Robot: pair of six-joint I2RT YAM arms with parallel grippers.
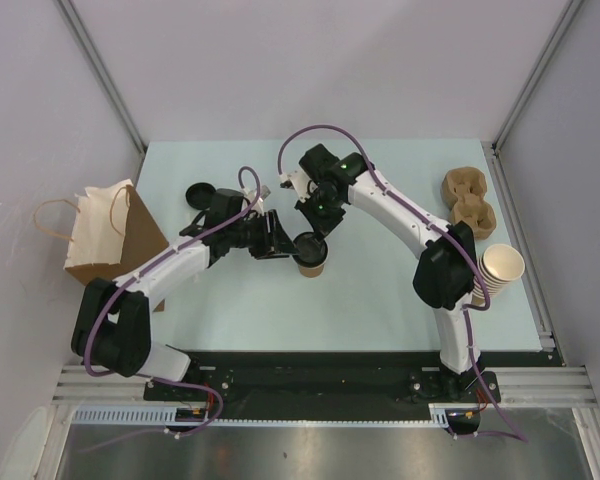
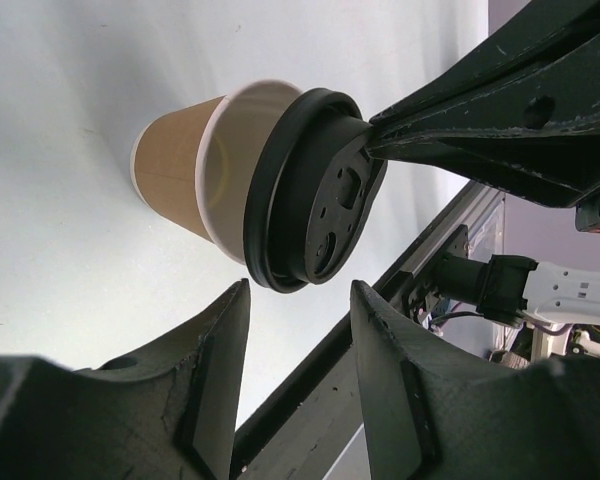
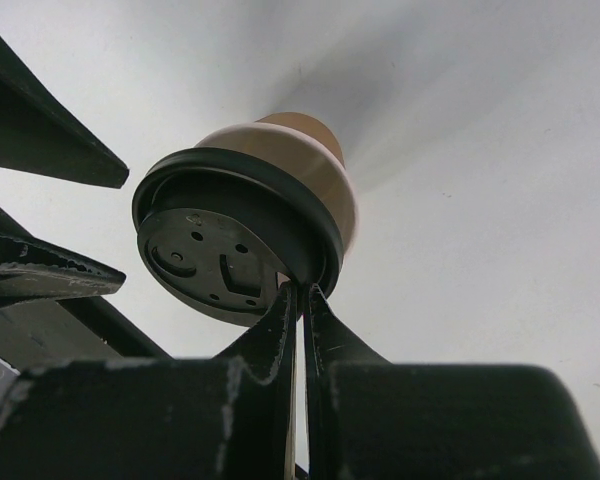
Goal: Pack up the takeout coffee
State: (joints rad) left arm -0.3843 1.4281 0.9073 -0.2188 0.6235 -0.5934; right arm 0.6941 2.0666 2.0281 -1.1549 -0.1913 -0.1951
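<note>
The takeout coffee [image 1: 311, 255], a small open kraft cup with a black lid [image 1: 310, 245] held just above it, stands upright mid-table. My right gripper [image 1: 316, 229] reaches it from behind and is shut on the lid's rim; in the right wrist view its tips [image 3: 301, 290] pinch the rim of the lid [image 3: 220, 240]. My left gripper [image 1: 281, 238] is open just left of the cup, not touching it. In the left wrist view its jaws [image 2: 298, 295] stand apart below the lid [image 2: 315, 200] and the cup [image 2: 180, 170], with the right fingers [image 2: 450, 120] at the lid.
A brown paper bag [image 1: 105, 235] with handles sits at the table's left edge. A loose black lid [image 1: 198, 192] lies behind my left arm. A pulp cup carrier [image 1: 468, 198] and a stack of lidless cups [image 1: 500, 268] are at the right.
</note>
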